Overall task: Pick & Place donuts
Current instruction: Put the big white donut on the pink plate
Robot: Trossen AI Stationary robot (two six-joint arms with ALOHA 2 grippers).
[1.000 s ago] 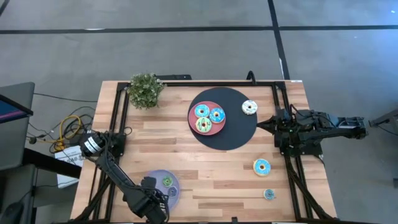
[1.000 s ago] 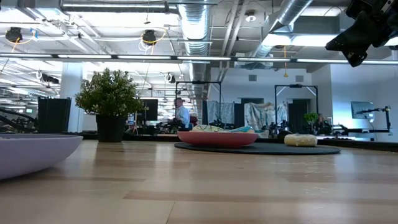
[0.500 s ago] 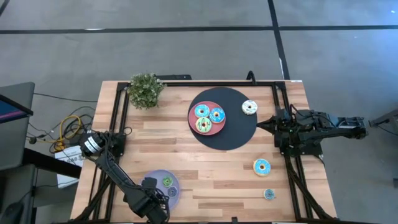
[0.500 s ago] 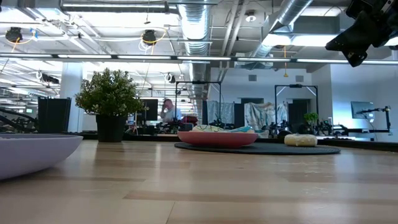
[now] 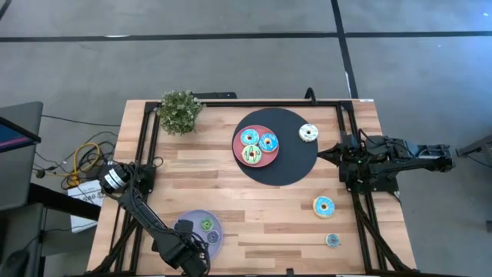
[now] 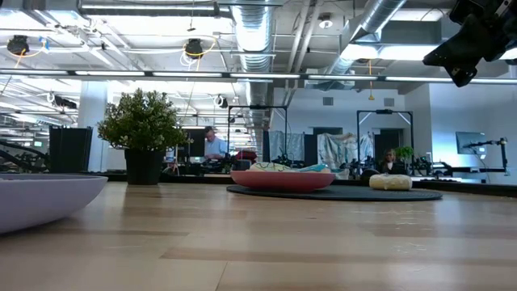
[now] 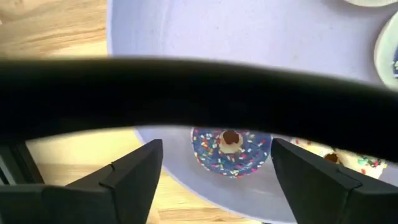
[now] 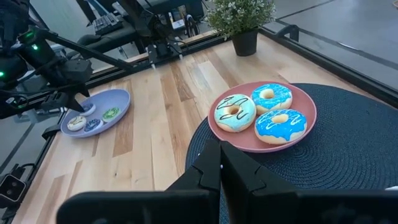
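Note:
My left gripper (image 7: 214, 183) is open and hangs low over the lavender plate (image 5: 201, 231) at the table's near left. Its fingers stand on either side of a coin-sized dark blue donut (image 7: 231, 149) that lies flat on the plate. A small green donut (image 5: 206, 225) and a cream one (image 7: 323, 155) lie on the same plate. Three bigger donuts, two blue (image 5: 249, 138) (image 5: 267, 141) and one green (image 5: 251, 155), lie on the pink plate (image 5: 240, 151). A white donut (image 5: 308, 132) lies on the black mat. My right gripper (image 5: 319, 152) is shut and waits above the mat's right edge.
A cream donut with blue icing (image 5: 323, 205) and a small blue one (image 5: 332, 240) lie on the bare wood at the near right. A potted plant (image 5: 181, 111) stands at the far left. The round black mat (image 5: 296, 165) lies under the pink plate.

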